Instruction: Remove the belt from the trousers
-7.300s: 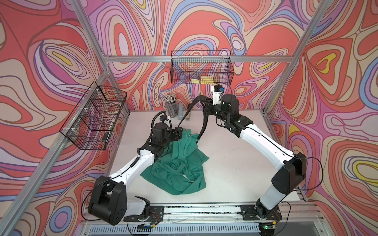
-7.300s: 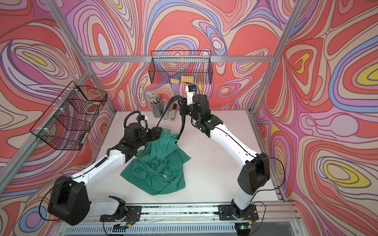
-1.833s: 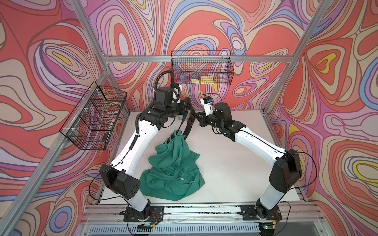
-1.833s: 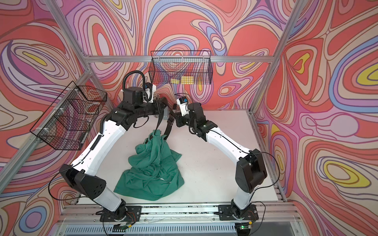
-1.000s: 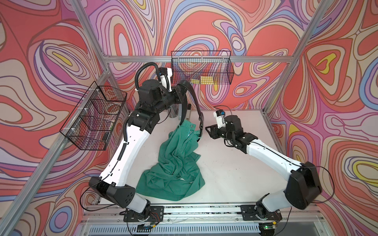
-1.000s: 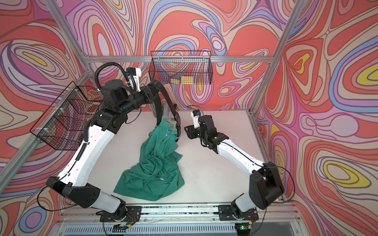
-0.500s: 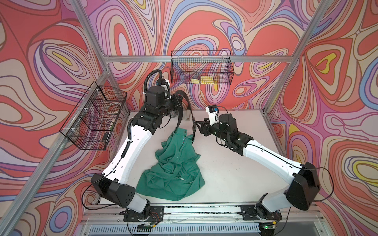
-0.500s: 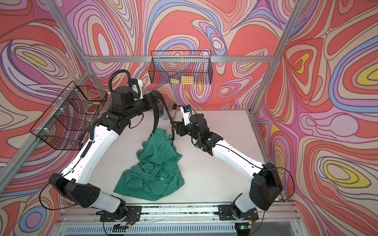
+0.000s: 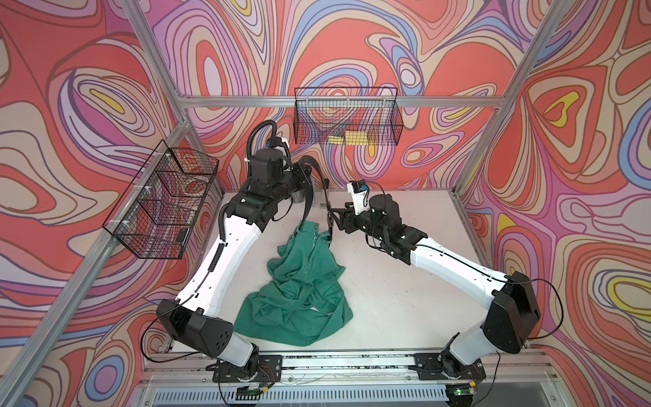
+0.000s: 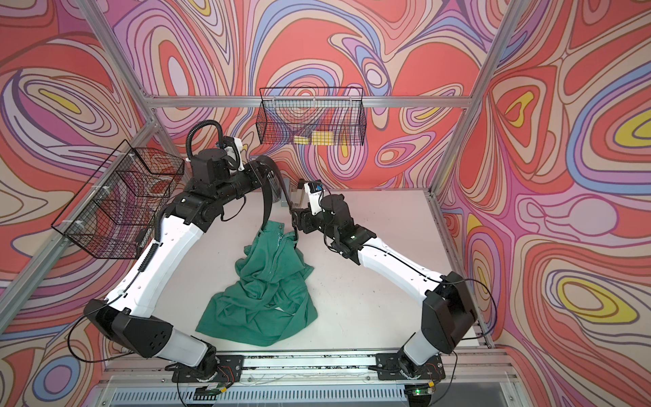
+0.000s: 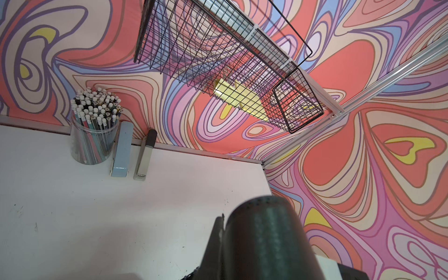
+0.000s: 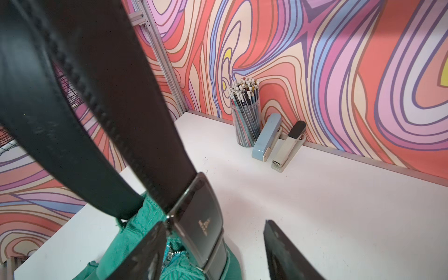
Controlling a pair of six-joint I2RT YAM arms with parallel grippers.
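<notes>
The teal trousers [image 9: 296, 282] lie crumpled on the white table, their waist end pulled up toward the back, as both top views show [image 10: 260, 285]. The black belt [image 9: 308, 201] rises from the waistband in a loop. My left gripper [image 9: 306, 171] is shut on the top of that loop, high above the table. In the left wrist view the belt [image 11: 266, 237] is a dark blur over the jaws. My right gripper [image 12: 213, 242] stands open at the waistband, with the belt's dark buckle [image 12: 201, 218] between its fingers [image 12: 281, 249], close to one of them.
A clear cup of pencils [image 12: 246, 116] and two staplers [image 12: 266, 138] stand against the back wall, just behind the grippers. One wire basket [image 9: 347, 119] hangs on the back wall, another [image 9: 165, 201] on the left wall beside my left arm.
My left arm has risen and now holds the belt loop. My right gripper has moved in to the buckle and opened wider.
</notes>
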